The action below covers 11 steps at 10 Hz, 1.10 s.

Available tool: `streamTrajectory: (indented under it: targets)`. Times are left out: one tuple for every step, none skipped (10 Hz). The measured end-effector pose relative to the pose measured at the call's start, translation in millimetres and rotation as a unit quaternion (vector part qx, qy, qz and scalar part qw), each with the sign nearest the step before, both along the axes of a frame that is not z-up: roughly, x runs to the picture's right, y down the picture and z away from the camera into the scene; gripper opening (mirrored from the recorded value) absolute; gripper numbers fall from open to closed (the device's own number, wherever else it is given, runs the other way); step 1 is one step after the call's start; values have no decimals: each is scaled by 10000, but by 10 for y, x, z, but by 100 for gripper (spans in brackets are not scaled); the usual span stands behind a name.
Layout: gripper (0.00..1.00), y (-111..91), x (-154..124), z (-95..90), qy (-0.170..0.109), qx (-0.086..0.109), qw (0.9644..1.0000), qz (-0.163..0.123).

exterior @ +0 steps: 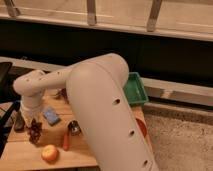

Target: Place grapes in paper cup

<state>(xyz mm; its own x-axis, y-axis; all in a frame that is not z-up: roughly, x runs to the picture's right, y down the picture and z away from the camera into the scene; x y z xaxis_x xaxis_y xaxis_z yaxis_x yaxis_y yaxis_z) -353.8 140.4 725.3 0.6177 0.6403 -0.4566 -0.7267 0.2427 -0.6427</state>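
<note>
judging by the gripper (pixel 30 122) at the left edge of the table (pixel 20 156), jaws closed seemingly on the grapes (pixel 35 134) hanging there, the grasp looks made, while the lift is under way and the drop into the unseen cup remains.

A thick white arm (pixel 102 110) fills the middle and bends left and down to the wooden table (pixel 25 155). The gripper (pixel 33 122) is closed at the top of the grapes (pixel 34 133). Near them lie a blue block (pixel 51 116), a carrot (pixel 65 141) and an apple (pixel 49 152). A green tray (pixel 135 89) sits behind the arm.
</note>
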Motion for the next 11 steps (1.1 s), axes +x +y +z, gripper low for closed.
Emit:
streamTrajectory:
  targets:
    - [0,-259,100,-115,114,212,9997,-27]
    - [0,-581,196,-212,221,443,9988,-53]
    - [0,-716,261,-239,283,525,9982,-69]
    - [0,-1407,546,-416,498,973,9940,46]
    - [0,-1599,628,-505,545,1116,9922,122]
    - [0,-1623,647,-512,562,1136,9919,123]
    - [0,-1618,623,-522,543,1138,9919,118]
    - [0,-1610,617,-525,540,1124,9921,123]
    - [0,-1629,650,-509,569,1140,9918,135]
    - [0,-1622,642,-512,566,1134,9919,131]
    - [0,-1623,635,-511,587,1153,9915,121]
